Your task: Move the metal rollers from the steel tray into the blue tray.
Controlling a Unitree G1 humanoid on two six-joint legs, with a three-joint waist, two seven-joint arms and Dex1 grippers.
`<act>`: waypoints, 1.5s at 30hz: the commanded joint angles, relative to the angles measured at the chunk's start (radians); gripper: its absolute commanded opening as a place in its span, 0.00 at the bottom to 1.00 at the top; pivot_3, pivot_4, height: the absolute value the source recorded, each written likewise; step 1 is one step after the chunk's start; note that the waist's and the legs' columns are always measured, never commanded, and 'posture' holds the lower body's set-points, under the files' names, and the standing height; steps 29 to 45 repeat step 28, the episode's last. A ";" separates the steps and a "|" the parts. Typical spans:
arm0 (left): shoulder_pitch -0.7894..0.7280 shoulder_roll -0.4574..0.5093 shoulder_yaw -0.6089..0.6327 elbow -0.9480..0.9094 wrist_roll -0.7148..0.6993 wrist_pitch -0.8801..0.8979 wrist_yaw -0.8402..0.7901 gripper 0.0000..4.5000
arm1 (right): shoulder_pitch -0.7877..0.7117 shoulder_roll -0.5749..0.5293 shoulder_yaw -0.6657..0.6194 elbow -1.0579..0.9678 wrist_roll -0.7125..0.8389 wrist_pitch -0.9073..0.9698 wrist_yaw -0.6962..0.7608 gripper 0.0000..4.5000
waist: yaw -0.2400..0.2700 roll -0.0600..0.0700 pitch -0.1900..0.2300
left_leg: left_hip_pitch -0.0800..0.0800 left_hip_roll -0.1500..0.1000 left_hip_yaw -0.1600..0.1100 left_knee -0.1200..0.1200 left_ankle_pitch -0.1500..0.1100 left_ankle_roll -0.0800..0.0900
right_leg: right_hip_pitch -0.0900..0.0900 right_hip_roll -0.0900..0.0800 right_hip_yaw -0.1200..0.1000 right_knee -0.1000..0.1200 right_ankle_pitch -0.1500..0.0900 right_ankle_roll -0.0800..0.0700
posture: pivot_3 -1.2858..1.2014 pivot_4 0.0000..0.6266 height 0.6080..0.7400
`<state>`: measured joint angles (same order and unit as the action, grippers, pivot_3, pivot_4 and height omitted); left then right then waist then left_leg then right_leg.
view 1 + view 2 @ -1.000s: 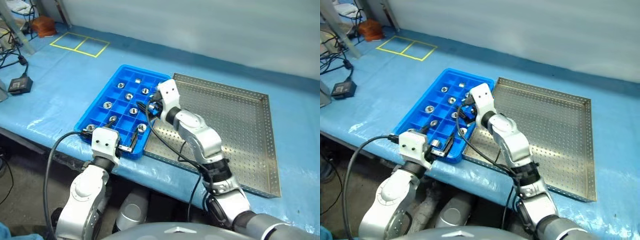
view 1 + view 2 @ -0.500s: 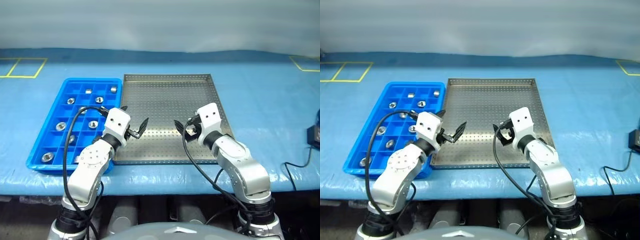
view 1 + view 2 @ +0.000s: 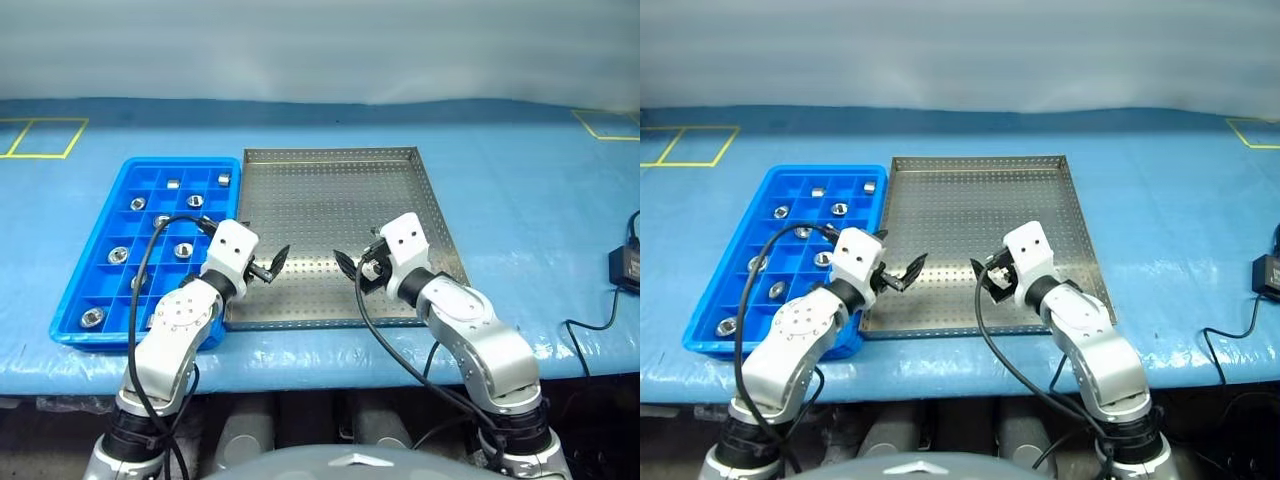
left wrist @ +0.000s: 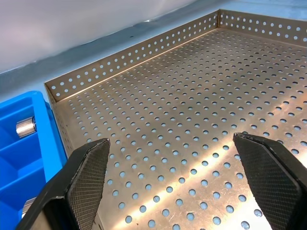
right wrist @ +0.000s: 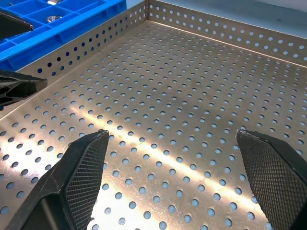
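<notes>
Both grippers, left (image 3: 262, 268) and right (image 3: 357, 268), stand wide apart and hold nothing above the bare steel tray (image 3: 330, 190). Metal rollers (image 3: 183, 250) lie outward of the left fingers in the blue tray (image 3: 75, 285), nearer that arm; apparently none remains.

Perforated steel tray (image 3: 330, 190) of brushed, reflecting metal; blue tray (image 3: 95, 260) of smooth glossy plastic; shiny metal rollers (image 3: 118, 254); rough, cross-hatched black finger pads (image 4: 88, 175).
</notes>
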<state>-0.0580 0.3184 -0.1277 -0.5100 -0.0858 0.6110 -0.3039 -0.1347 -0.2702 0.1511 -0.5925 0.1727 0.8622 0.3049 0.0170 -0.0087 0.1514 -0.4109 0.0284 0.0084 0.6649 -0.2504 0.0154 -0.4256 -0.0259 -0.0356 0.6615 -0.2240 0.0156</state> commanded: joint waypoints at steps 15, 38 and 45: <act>0.007 -0.006 -0.006 -0.014 -0.001 -0.009 -0.002 1.00 | 0.017 0.006 0.003 -0.015 0.002 0.006 -0.027 0.99 | 0.011 0.000 0.000 | 0.000 0.000 0.000 0.001 0.000 0.000 | 0.000 0.001 0.000 0.000 0.000 0.000 | 0.55 0.24 1.00; 0.009 -0.005 -0.007 -0.017 0.005 -0.010 0.002 1.00 | 0.007 0.000 0.001 -0.010 -0.001 0.017 -0.026 0.99 | 0.011 0.000 0.000 | 0.000 0.000 0.000 0.001 0.000 0.000 | 0.000 0.001 0.000 0.000 0.000 0.000 | 0.56 0.24 1.00; 0.009 -0.005 -0.007 -0.017 0.005 -0.010 0.002 1.00 | 0.007 0.000 0.001 -0.010 -0.001 0.017 -0.026 0.99 | 0.011 0.000 0.000 | 0.000 0.000 0.000 0.001 0.000 0.000 | 0.000 0.001 0.000 0.000 0.000 0.000 | 0.56 0.24 1.00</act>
